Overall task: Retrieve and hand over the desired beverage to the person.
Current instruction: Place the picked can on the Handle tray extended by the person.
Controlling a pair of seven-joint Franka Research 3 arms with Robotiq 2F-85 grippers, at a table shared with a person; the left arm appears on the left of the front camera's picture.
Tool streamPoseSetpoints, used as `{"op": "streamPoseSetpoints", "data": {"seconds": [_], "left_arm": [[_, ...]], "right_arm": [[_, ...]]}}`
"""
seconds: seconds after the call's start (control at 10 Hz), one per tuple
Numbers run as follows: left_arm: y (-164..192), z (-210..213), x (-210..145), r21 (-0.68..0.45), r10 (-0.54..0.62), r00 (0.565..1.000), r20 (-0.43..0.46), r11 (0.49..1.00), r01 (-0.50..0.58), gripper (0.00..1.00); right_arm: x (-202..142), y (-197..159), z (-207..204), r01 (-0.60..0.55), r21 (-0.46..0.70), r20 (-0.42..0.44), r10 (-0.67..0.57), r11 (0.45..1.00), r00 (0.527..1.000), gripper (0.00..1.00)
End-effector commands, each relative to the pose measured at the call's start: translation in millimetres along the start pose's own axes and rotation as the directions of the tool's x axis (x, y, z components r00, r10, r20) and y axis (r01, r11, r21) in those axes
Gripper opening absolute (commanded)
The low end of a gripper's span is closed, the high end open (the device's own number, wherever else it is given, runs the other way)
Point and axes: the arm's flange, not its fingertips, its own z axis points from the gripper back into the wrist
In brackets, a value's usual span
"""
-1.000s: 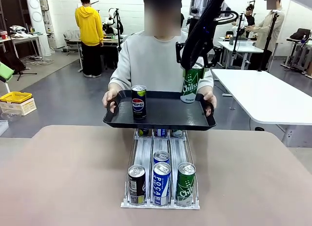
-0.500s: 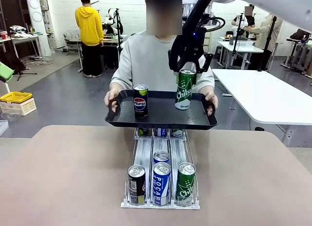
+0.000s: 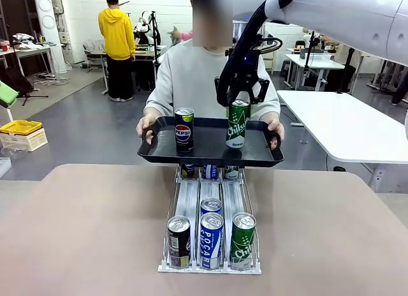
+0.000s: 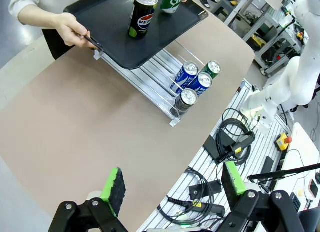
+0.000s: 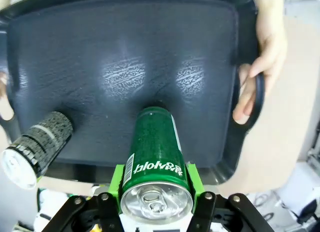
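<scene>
The right gripper clamps a green Chilsung can upright on the person's black tray beside a Pepsi can (left gripper idle, jaws apart), ideally releasing only once the base sits flat

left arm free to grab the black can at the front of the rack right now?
Probably yes. The left gripper is open and holds nothing, hanging over the table edge, and bare table lies between it and the black can. The tray sits farther back, not over it.
</scene>
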Motion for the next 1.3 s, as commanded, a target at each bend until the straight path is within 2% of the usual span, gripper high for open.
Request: {"op": "streamPoseSetpoints", "data": {"seconds": [0.0,0.2,0.7,0.8,0.9,1.0,1.1,1.2], "left_arm": [[0,1,-1,-0.014,-0.014,1.0,0.006,1.0,0.015,1.0],[0,1,-1,-0.014,-0.014,1.0,0.006,1.0,0.015,1.0],[0,1,-1,-0.014,-0.014,1.0,0.006,1.0,0.015,1.0],[0,1,-1,-0.014,-0.014,1.0,0.006,1.0,0.015,1.0],[0,1,-1,-0.014,-0.014,1.0,0.006,1.0,0.015,1.0],[0,1,-1,-0.014,-0.014,1.0,0.006,1.0,0.015,1.0],[0,1,-1,-0.014,-0.014,1.0,0.006,1.0,0.015,1.0],[0,1,-1,-0.014,-0.014,1.0,0.006,1.0,0.015,1.0]], "right_arm": [[12,5,10,-0.032,-0.006,0.015,0.032,0.999,0.999,0.58],[20,7,3,-0.051,-0.018,-0.052,0.05,0.999,0.997,0.58],[25,8,-4,-0.083,-0.034,-0.086,0.079,0.996,0.993,0.58],[24,9,-4,-0.088,-0.034,-0.083,0.085,0.996,0.993,0.77],[24,9,-4,-0.089,-0.034,-0.082,0.086,0.995,0.993,0.77],[24,10,-5,-0.091,-0.035,-0.079,0.088,0.995,0.993,0.96],[24,10,-5,-0.091,-0.034,-0.078,0.088,0.995,0.993,0.81],[24,10,-5,-0.092,-0.033,-0.078,0.089,0.995,0.993,1.0]]}}
